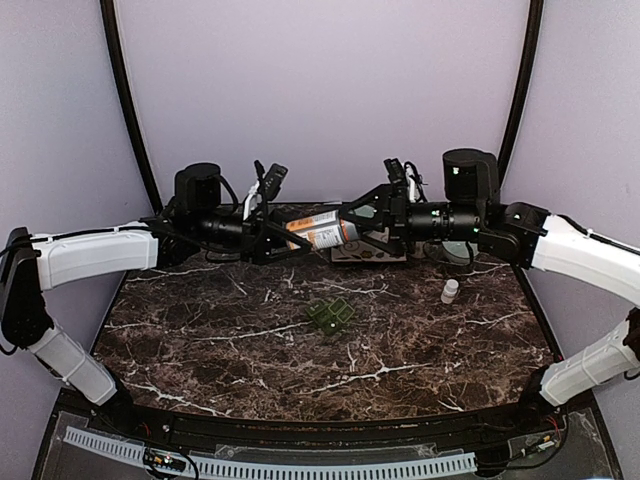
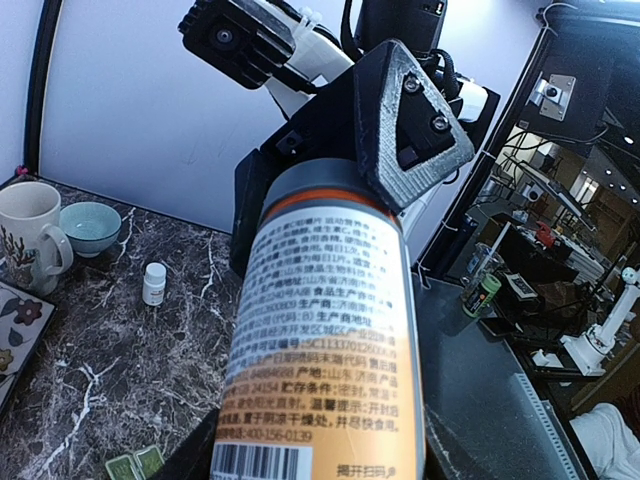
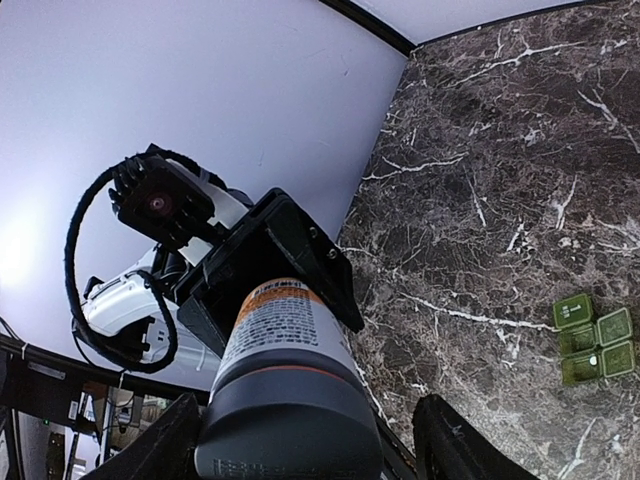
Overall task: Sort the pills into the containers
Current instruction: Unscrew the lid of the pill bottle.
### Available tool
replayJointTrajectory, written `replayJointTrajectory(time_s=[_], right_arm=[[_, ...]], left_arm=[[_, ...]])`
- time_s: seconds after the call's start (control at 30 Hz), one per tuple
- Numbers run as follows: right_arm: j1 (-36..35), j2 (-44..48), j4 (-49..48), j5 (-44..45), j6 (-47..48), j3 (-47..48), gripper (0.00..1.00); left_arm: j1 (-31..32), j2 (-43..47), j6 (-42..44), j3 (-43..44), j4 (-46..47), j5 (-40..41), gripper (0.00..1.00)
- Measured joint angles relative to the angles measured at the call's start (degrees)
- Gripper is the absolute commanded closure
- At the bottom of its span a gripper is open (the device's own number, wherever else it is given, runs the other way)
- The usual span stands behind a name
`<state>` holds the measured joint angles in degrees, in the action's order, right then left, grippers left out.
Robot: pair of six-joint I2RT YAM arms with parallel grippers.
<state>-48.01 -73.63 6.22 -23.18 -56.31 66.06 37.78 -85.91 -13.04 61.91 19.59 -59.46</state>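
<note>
A dark grey round plastic cap (image 3: 290,410) fills the bottom of the right wrist view. The right gripper (image 3: 300,455) is set around it, its fingers (image 3: 450,445) standing wide with a sliver of gap visible on one side, so no firm clamp is made out. The cap belongs to a cylindrical plastic pill bottle with a white and orange printed label (image 1: 318,231), which is held nearly level high above the dark brown marble-patterned table (image 1: 200,340). Its other end is clasped by the left gripper (image 1: 272,240), closed partway onto the body. The small dark-green plastic pill organiser (image 1: 331,316) lies near the middle of the table, not beneath the bottle.

Should the cap be loosened while the bottle is kept this level, pills could be spilled onto the marble, well away from the compartments. If the cap is met off-centre, the bottle may be pushed askew or turned within the left grip instead of being opened. A freed cap could also be dropped.
</note>
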Motion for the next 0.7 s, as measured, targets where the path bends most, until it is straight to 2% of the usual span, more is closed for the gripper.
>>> replayJointTrajectory(time_s=[0.07, 0.2, 0.27, 0.4, 0.7], right_arm=[[-0.02, -0.44, -0.04, -0.26, -0.04, 0.20, 0.43], [-0.26, -0.52, 0.20, -0.57, 0.35, 0.83, 0.81], [-0.35, -0.63, 0.96, -0.63, 1.66, 1.49, 0.91], [-0.37, -1.33, 3.37, -1.07, 6.86, 3.74, 0.96], [-1.84, 1.27, 4.33, -2.95, 33.81, 2.64, 0.94]], left_arm=[[0.00, -0.13, 0.00, 0.02, -0.02, 0.04, 1.00], [0.00, -0.44, 0.00, 0.04, 0.00, -0.02, 1.00], [0.00, -0.44, 0.04, 0.20, 0.00, -0.15, 1.00], [-0.13, -0.44, -0.37, 0.50, 0.09, -0.74, 1.00], [-0.26, -1.27, -8.94, 0.96, 3.06, -7.43, 1.00]])
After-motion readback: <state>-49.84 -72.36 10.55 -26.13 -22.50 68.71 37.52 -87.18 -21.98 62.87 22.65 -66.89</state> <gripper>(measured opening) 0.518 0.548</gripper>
